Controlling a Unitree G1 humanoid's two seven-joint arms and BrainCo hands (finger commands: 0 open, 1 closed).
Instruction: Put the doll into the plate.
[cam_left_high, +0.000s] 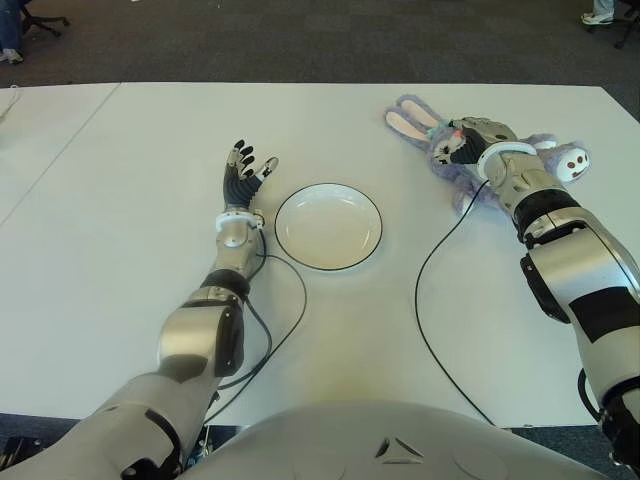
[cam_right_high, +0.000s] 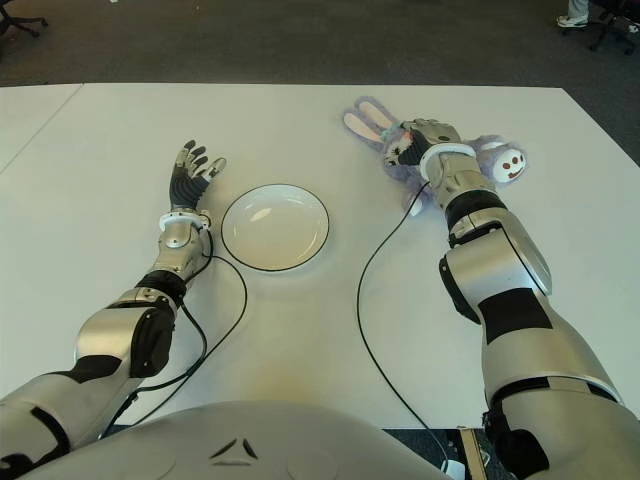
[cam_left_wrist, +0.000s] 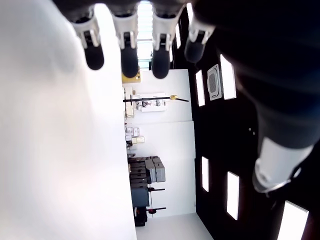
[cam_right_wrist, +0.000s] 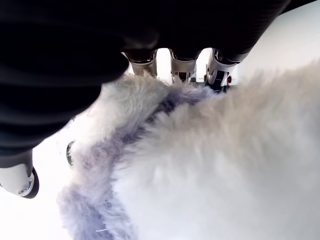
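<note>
The doll is a purple plush rabbit with pink-lined ears, lying on the white table at the far right. My right hand lies on top of its body. In the right wrist view its fingers reach over the fur and the thumb stands apart from it, so nothing is gripped. The white plate with a dark rim sits empty at the table's middle. My left hand shows just left of the plate, palm sideways, fingers spread.
A black cable runs from my right wrist across the table toward the front edge. Another cable loops beside my left forearm. A second white table adjoins on the left. Dark carpet lies beyond the far edge.
</note>
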